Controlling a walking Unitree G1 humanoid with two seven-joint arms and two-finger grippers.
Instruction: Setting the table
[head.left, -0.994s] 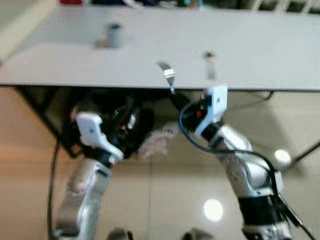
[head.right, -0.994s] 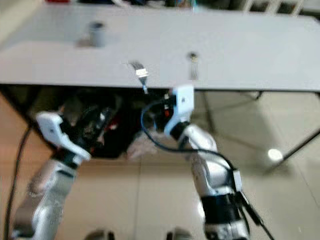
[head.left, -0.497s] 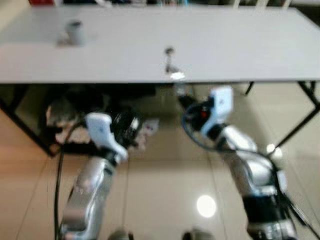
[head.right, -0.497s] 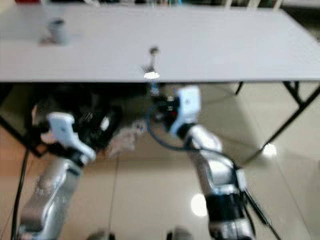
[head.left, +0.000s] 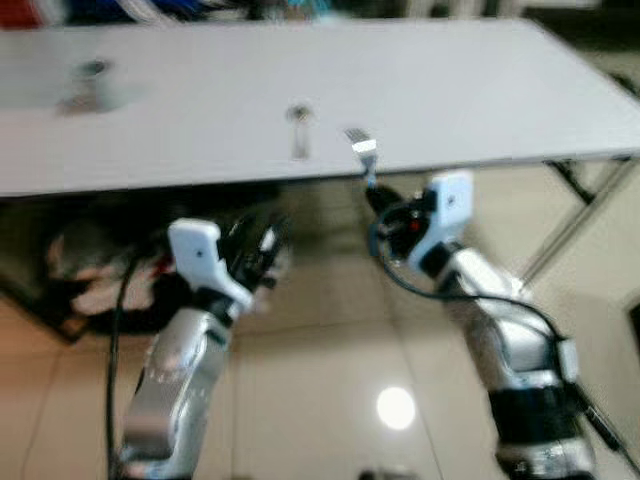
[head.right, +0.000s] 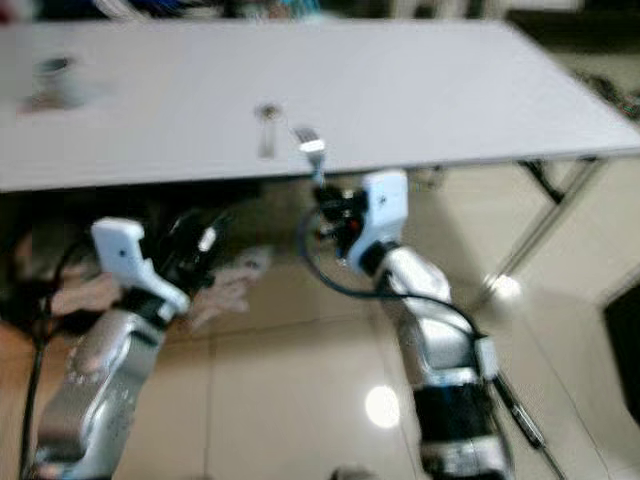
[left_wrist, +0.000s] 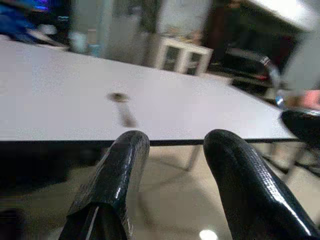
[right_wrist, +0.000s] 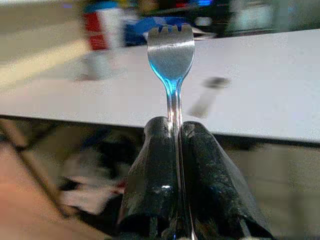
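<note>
Right wrist view: right pincer clenched on fork, tines up; left pincer apart, holding nothing.

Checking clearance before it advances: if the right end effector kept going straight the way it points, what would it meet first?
Probably the near edge of the white rectangular table. The right end effector is shut on a silver metal fork, tines forward, which would likely arrive first, near the small blurred utensil. Depth is unclear.

Bright, even indoor light; motion blur across both eye views. Round glare spot on the glossy floor. Deep shadow beneath the table. Sharp, glinting fork against a soft, smeared background.
</note>
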